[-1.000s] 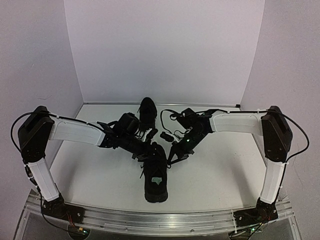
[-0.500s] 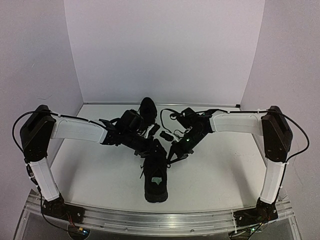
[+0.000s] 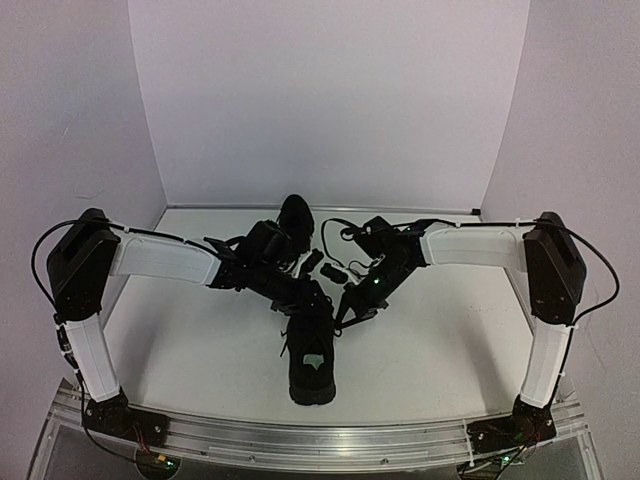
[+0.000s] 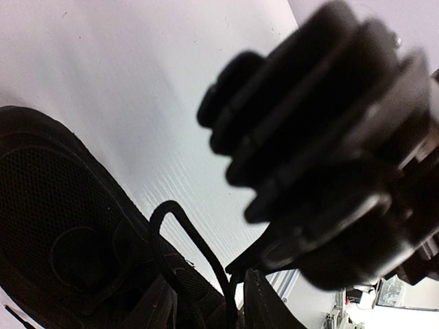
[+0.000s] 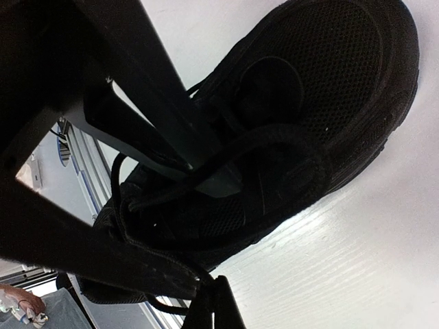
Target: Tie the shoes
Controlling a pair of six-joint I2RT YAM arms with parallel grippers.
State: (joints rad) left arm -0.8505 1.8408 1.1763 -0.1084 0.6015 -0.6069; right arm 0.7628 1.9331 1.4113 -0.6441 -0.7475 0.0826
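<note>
The near shoe (image 3: pixel 312 385) lies at the middle of the counter (image 3: pixel 200 350), lengthwise towards the arms' bases, its pale insole label (image 3: pixel 316 361) facing up. The far shoe (image 3: pixel 294 218) sits beyond it near the back wall, partly hidden by the left arm. Both sets of fingers work at the far end of the near shoe, where the lace (image 4: pixel 180 219) rises in a loose loop off the eyelets. The left fingers (image 3: pixel 298 296) hover just over that end, part-way apart. In the left wrist view a strand stands between them, and from what shows they have not pinched it. The right fingers (image 3: pixel 352 306) sit just beside the shoe's right flank and are fully closed. In the right wrist view a dark strand appears to run up to their tips, so I judge they hold the lace, though black on black leaves this unsure. No knot shows on either shoe, so the tying looks early. The chief risk is the left fingers closing on the wrong strand, on the tongue, or on nothing, since the thin lace is hard to pick out against the upper. A hard pull by the right fingers could drag the light shoe across the counter or slip the lace out. The two sets of fingers are also close enough to collide.
</note>
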